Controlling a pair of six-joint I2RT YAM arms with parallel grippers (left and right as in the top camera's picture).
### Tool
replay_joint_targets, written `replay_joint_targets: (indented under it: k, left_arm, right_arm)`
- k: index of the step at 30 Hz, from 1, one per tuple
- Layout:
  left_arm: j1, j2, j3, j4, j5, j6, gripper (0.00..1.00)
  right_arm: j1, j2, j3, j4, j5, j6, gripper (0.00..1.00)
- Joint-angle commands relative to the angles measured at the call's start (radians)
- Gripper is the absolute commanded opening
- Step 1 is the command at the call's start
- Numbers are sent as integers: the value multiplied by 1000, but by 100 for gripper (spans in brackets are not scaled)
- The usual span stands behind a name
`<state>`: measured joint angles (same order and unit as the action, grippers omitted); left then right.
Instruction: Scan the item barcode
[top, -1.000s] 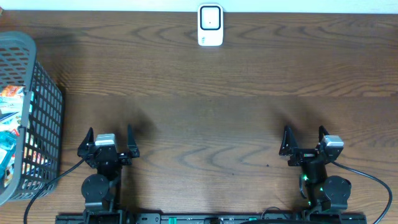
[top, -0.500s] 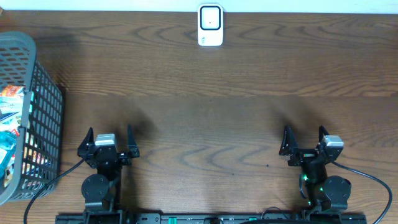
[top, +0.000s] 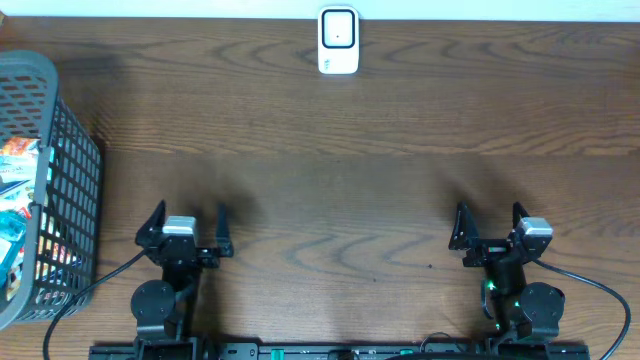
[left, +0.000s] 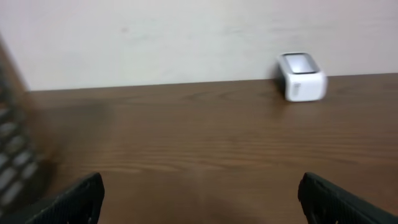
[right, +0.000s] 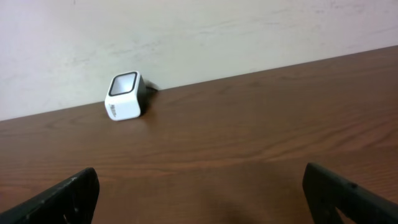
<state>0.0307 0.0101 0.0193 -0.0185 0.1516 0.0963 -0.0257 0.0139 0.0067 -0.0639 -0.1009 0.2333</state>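
Standing well beyond parted fingers, scanner

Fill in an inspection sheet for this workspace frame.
Surface: dark wooden table.
Job's things: scanner at the far edge; packets in the basket at the left.
Clutter: nothing seen.
Grippers: left gripper and right gripper both open and empty, near the front edge.
Cables: black cables run from both grippers.
Surroundings: pale wall behind the table.
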Motion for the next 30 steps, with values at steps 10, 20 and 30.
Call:
replay_joint_targets:
  k: [10,20,30]
  left_arm:
    - [-2,-5,93,-53,129,-102,98]
    - [-2,122,253,-120,126,-101,98]
    - [-2,414,466,-228,126,-93,98]
  right_arm:
    - [7,-3,-1,-3,-6,-3,99]
    - [7,-3,-1,-3,-6,-3,99]
    - [7,-3,-1,-3,-6,-3,99]
